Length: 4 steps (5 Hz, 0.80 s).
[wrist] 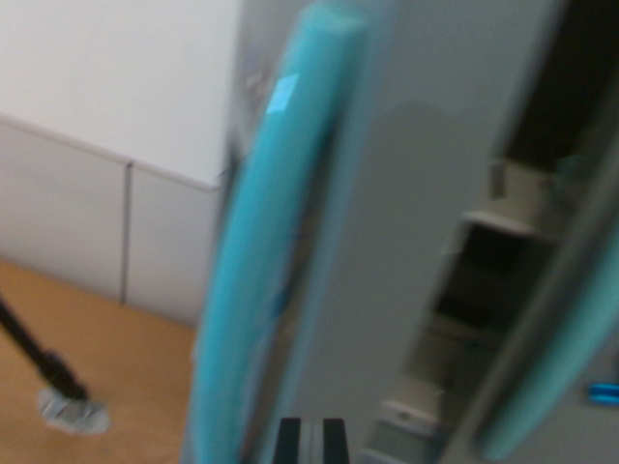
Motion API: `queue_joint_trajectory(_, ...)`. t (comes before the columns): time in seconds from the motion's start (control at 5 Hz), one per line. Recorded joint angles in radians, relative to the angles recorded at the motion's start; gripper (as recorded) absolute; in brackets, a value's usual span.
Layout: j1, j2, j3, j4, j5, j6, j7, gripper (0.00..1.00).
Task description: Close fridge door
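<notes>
The picture is motion-blurred. The open fridge door (pixel 406 251), a grey panel seen nearly edge-on, fills the middle, with a long teal strip (pixel 271 242) running down its left edge. To its right the fridge interior (pixel 493 280) shows pale shelves and dark compartments. Only the tips of my gripper (pixel 310 443) show at the bottom centre: two dark fingers close together, nothing between them, right in front of the door's lower part. Whether they touch the door is unclear.
A second teal strip (pixel 556 377) slants along the lower right, with a small blue light (pixel 604 391) beside it. On the left are a white wall (pixel 116 77), grey panels (pixel 87 222), a wooden floor (pixel 116 377) and a black tripod leg (pixel 44 367).
</notes>
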<state>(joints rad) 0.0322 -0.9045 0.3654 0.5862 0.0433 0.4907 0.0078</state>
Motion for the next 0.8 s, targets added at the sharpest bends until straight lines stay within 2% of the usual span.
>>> queue_joint_trajectory(0.2,0.0,0.056,0.028,0.021,0.0,0.0,0.0,1.0)
queue_joint_trajectory(0.4,0.0,0.056,0.028,0.021,0.0,0.0,0.0,1.0)
queue_joint_trajectory(0.6,0.0,0.11,0.055,0.039,0.0,-0.001,0.0,1.0)
queue_joint_trajectory(0.8,0.0,0.11,0.055,0.039,0.0,-0.001,0.0,1.0)
